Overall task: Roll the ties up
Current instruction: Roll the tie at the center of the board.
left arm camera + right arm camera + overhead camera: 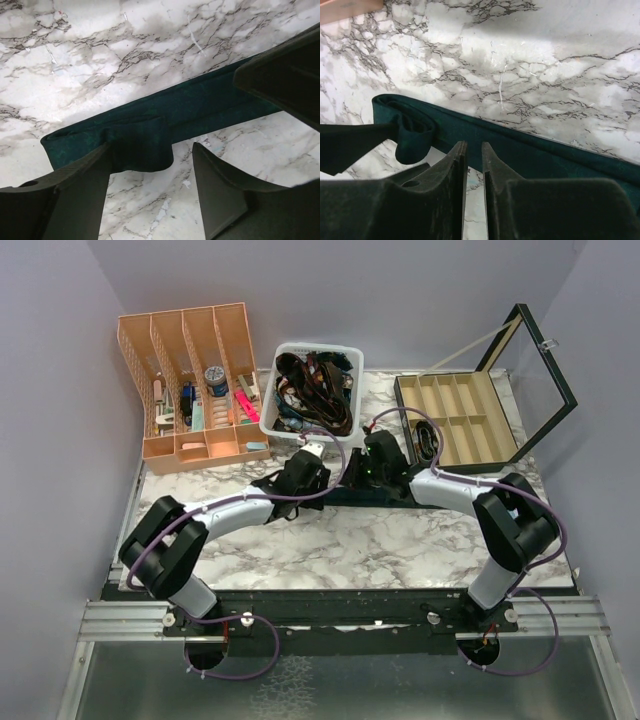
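The tie [215, 102] lies flat on the table [100, 50], its folded end against one finger of the wide-spread left claw [151, 147], with the right claw [473, 145] nearly closed just above it.

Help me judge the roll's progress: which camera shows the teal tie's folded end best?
Left wrist: the tie lies close up, its folded end and layers plain. Right wrist shows that fold smaller, at frame left. Top external shows only a dark strip; the fold cannot be made out.
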`<control>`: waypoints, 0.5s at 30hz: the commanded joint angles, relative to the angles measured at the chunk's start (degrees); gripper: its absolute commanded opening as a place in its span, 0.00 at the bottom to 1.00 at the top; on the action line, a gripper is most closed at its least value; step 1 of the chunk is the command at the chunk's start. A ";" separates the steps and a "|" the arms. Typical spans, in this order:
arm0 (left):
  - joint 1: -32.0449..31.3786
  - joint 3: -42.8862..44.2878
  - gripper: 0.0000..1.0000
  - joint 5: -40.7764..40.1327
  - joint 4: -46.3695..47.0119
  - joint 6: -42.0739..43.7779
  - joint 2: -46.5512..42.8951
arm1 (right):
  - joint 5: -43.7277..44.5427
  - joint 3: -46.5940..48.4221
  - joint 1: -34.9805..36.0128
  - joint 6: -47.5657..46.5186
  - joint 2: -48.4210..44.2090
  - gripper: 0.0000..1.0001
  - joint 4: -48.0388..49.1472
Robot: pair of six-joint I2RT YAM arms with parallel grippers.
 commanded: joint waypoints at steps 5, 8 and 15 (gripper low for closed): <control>0.32 -1.06 0.79 0.45 2.68 -3.62 -11.56 | -9.11 -0.08 -1.89 1.48 -2.06 0.37 2.88; 1.64 -2.88 0.83 0.40 2.64 -4.30 -16.53 | -13.24 1.17 -2.00 1.50 -1.35 0.49 2.97; 14.11 -11.81 0.91 7.06 3.04 -9.21 -26.12 | -25.83 3.72 -1.35 3.34 4.06 0.70 6.77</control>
